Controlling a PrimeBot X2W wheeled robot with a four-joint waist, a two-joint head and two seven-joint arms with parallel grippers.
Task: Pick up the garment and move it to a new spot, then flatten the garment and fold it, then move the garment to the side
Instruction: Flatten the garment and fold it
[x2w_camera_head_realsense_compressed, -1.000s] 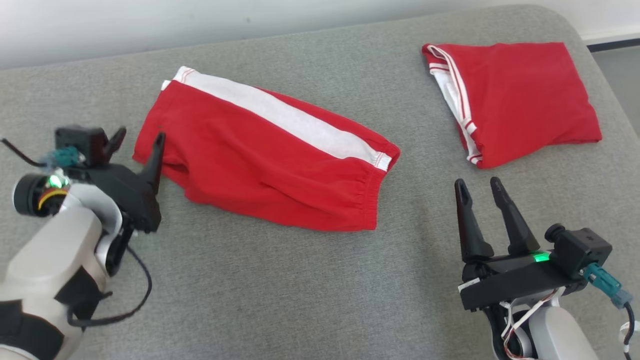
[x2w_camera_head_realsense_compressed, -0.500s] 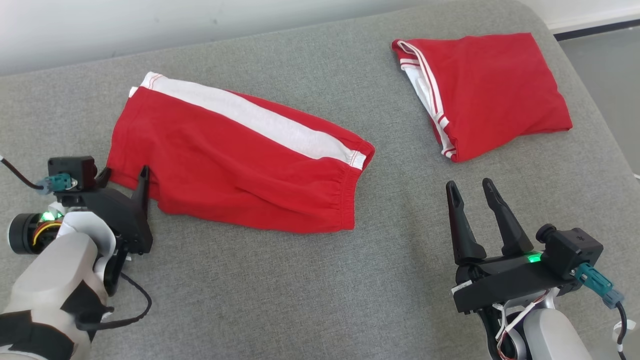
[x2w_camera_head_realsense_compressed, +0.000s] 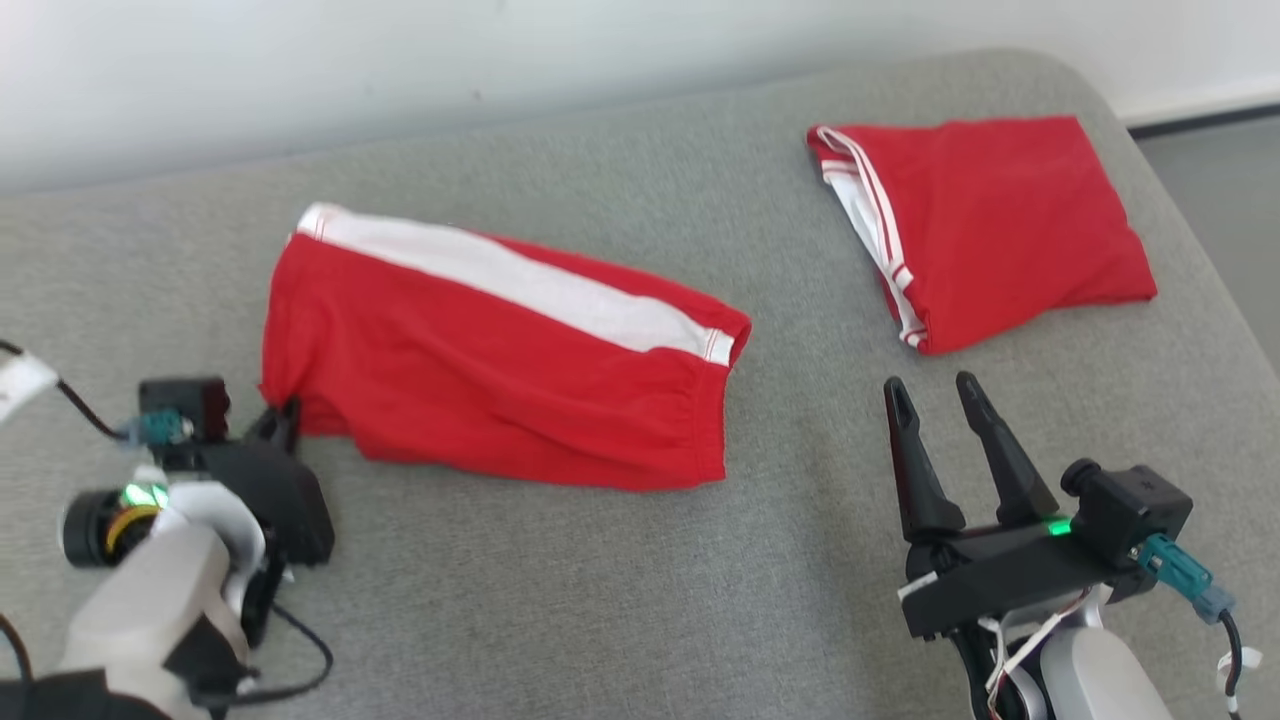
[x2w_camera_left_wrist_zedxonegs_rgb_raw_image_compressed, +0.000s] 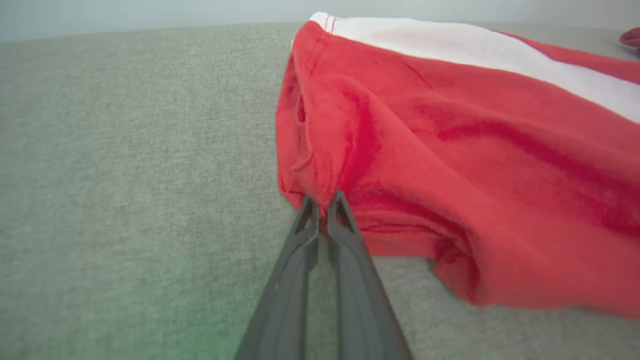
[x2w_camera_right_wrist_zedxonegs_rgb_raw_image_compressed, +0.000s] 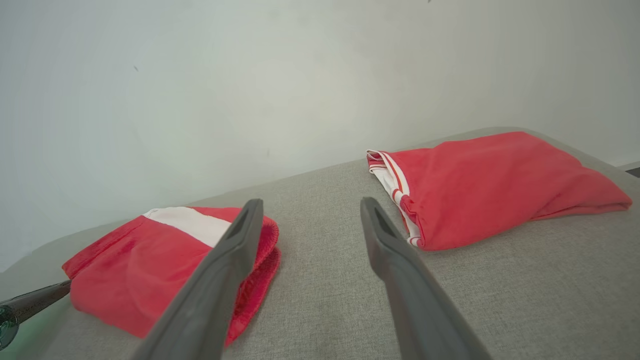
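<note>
The garment (x2w_camera_head_realsense_compressed: 500, 380) is a pair of red shorts with a white side stripe, lying flat left of centre on the grey cushion (x2w_camera_head_realsense_compressed: 600, 600). My left gripper (x2w_camera_head_realsense_compressed: 282, 415) sits at its near-left corner. In the left wrist view the two fingers (x2w_camera_left_wrist_zedxonegs_rgb_raw_image_compressed: 345, 235) are pressed together, and the left gripper (x2w_camera_left_wrist_zedxonegs_rgb_raw_image_compressed: 323, 200) pinches the hem of the garment (x2w_camera_left_wrist_zedxonegs_rgb_raw_image_compressed: 450, 150). My right gripper (x2w_camera_head_realsense_compressed: 930, 395) hovers open at the lower right, apart from the cloth, with nothing between its fingers. In the right wrist view the right gripper (x2w_camera_right_wrist_zedxonegs_rgb_raw_image_compressed: 310, 210) points between the garment (x2w_camera_right_wrist_zedxonegs_rgb_raw_image_compressed: 150, 260) and another red piece.
A second red garment (x2w_camera_head_realsense_compressed: 1000, 220), folded with white trim showing, lies at the back right of the cushion; it also shows as the folded piece (x2w_camera_right_wrist_zedxonegs_rgb_raw_image_compressed: 500, 180) in the right wrist view. A pale wall (x2w_camera_head_realsense_compressed: 500, 60) runs behind. The cushion's right edge drops to the floor (x2w_camera_head_realsense_compressed: 1220, 170).
My left gripper's fingers, open around the garment's corner before, have shut on the hem. The head camera has shifted. The right gripper stays open in place.
</note>
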